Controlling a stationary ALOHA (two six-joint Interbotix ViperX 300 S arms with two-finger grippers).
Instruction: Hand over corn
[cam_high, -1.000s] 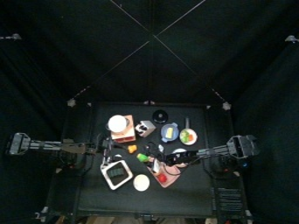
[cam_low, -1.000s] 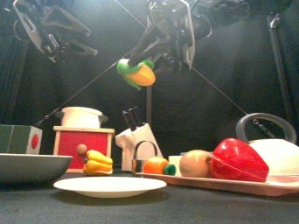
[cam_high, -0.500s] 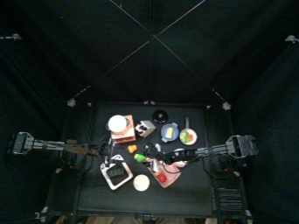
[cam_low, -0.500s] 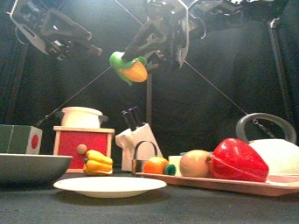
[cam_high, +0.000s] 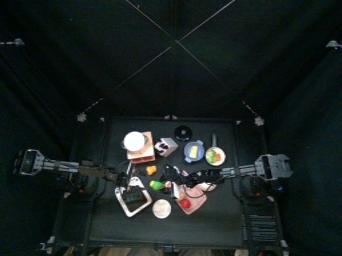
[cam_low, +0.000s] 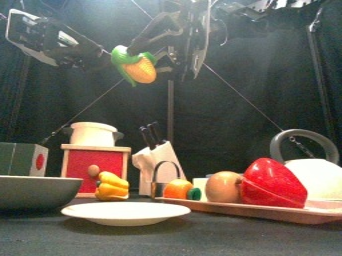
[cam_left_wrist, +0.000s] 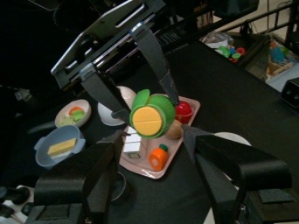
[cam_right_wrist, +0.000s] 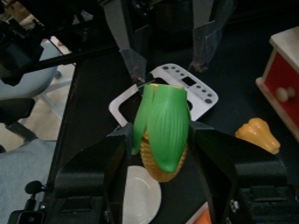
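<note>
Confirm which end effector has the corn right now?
The right end effector: its jaws clamp the corn high above the table. The left end effector stands open just short of the corn, empty.

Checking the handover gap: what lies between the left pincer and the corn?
Nothing. In the front view the open left pincer sits just beside the corn that the right pincer holds, with only bare air between them.

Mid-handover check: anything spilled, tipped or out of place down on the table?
Nothing stands out. The corn is held in the air by the right gripper, clear of the table; the white plate and the tray of toy food sit flat.
</note>
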